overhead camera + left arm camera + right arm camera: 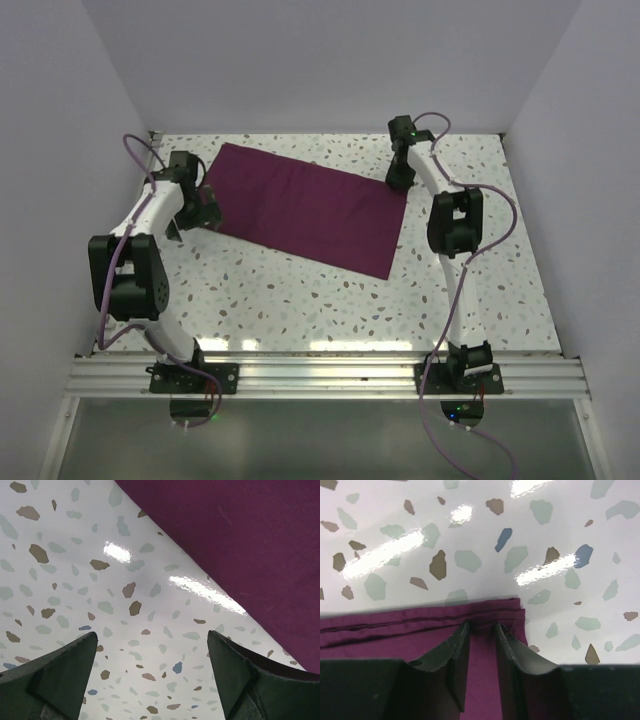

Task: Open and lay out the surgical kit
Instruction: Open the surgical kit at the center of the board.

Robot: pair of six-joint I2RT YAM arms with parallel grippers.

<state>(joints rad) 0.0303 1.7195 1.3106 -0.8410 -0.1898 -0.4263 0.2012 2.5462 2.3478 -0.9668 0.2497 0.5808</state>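
The right claw (482,625) pinches narrowly on the far right corner of the cloth wrap (310,210). The left claw (152,635) is wide open above the desk (300,300). Such a thin pinch may slip when the corner is lifted.

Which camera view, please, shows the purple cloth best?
Top external: nearly the whole cloth shows, lying flat. The left wrist shows only one edge beyond the open left gripper; the right wrist only a hemmed corner at the right gripper.
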